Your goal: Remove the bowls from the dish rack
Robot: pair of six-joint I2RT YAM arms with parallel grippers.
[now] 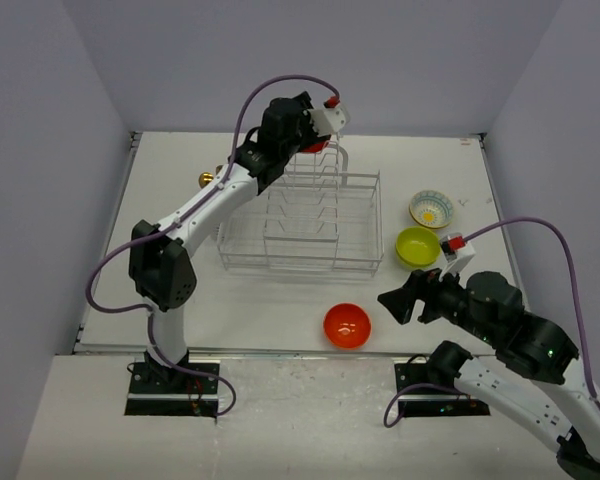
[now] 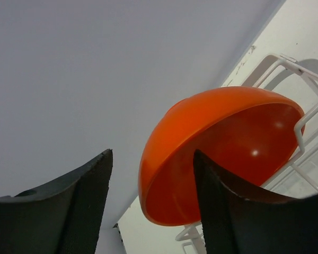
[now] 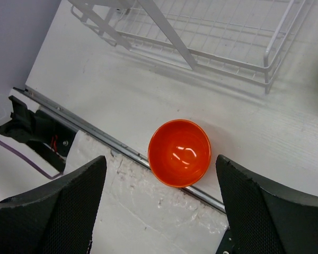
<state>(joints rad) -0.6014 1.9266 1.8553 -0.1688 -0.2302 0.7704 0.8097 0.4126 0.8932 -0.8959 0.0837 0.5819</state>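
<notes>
Your left pincer (image 2: pixel 152 153) straddles the rim of the racked orange bowl (image 2: pixel 212 121) at the far end of the dish rack (image 1: pixel 300 225), jaws apart, one finger inside, placed for lifting. Your right pincer (image 3: pixel 160 157) hangs released above the unloaded orange bowl (image 3: pixel 179 152) on the surface (image 3: pixel 254 121).

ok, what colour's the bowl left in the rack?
Glossy orange-red bowl, standing in the dish rack; clearest in left wrist view.

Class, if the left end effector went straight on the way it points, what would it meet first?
Probably the orange-red bowl standing on edge in the dish rack; depth is unclear.
</notes>
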